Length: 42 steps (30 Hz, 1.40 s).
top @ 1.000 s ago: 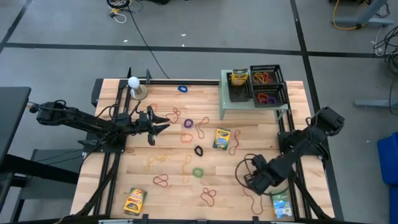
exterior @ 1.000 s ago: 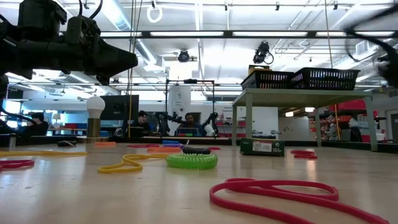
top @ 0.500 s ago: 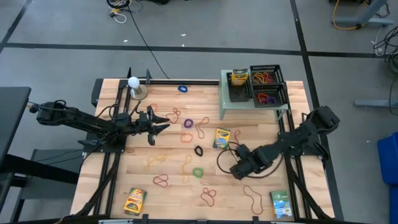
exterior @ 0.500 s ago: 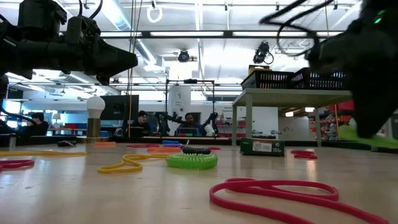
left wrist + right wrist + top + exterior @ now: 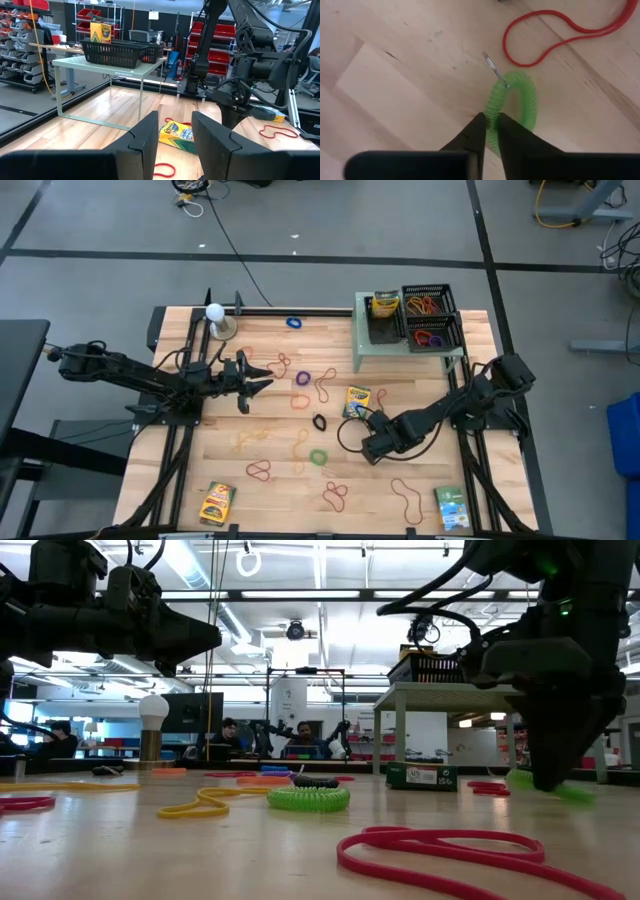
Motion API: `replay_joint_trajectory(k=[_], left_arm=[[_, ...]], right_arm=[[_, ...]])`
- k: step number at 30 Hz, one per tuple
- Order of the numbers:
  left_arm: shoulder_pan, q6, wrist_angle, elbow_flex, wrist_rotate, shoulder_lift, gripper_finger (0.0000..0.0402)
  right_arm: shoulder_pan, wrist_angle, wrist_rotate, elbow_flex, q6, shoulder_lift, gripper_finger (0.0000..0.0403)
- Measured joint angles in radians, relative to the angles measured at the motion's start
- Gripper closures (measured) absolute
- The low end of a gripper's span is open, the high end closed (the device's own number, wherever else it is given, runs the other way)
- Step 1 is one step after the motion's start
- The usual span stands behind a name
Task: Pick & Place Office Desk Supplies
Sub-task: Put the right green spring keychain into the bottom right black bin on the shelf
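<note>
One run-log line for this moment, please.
right tool: pinching green spiral-coil plastic loop, mid-table | left tool: open, hovering at left side

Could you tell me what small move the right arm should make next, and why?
Probably lift straight up a little. The right end effector pinches one strand of the green coiled loop low over the wooden table. Raising it would clear the red rubber band before carrying it toward the black baskets. The left end effector waits, open.

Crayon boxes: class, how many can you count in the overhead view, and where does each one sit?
4: one crayon box standing in a black basket on the green stand, one mid-table, one near the front-left corner, one front-right. Others may be hidden.
</note>
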<state>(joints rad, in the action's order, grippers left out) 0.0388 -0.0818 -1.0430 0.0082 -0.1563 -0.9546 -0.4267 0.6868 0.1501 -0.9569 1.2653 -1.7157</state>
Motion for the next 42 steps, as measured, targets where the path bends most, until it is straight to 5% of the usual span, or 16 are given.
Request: replay_joint_trajectory(k=[10,18,22,26,34,42], left_arm=[[0.000,0.000,0.000,0.000,0.000,0.000,0.0277],[0.000,0.000,0.000,0.000,0.000,0.000,0.0277],[0.000,0.000,0.000,0.000,0.000,0.000,0.0277],[0.000,0.000,0.000,0.000,0.000,0.000,0.0277],[0.000,0.000,0.000,0.000,0.000,0.000,0.0277],[0.000,0.000,0.000,0.000,0.000,0.000,0.0277]], right_arm=[[0.007,0.086,-0.007,-0.001,0.000,0.024,0.0223],[0.012,0.136,0.028,-0.001,-0.022,0.092,0.0175],[0.002,0.091,0.106,0.028,-0.033,0.117,0.0172],[0.016,-0.092,0.059,0.168,-0.021,0.152,0.0177],[0.004,-0.117,0.079,0.232,0.013,0.273,0.0182],[0.029,-0.149,0.030,0.286,-0.058,0.223,0.0241]])
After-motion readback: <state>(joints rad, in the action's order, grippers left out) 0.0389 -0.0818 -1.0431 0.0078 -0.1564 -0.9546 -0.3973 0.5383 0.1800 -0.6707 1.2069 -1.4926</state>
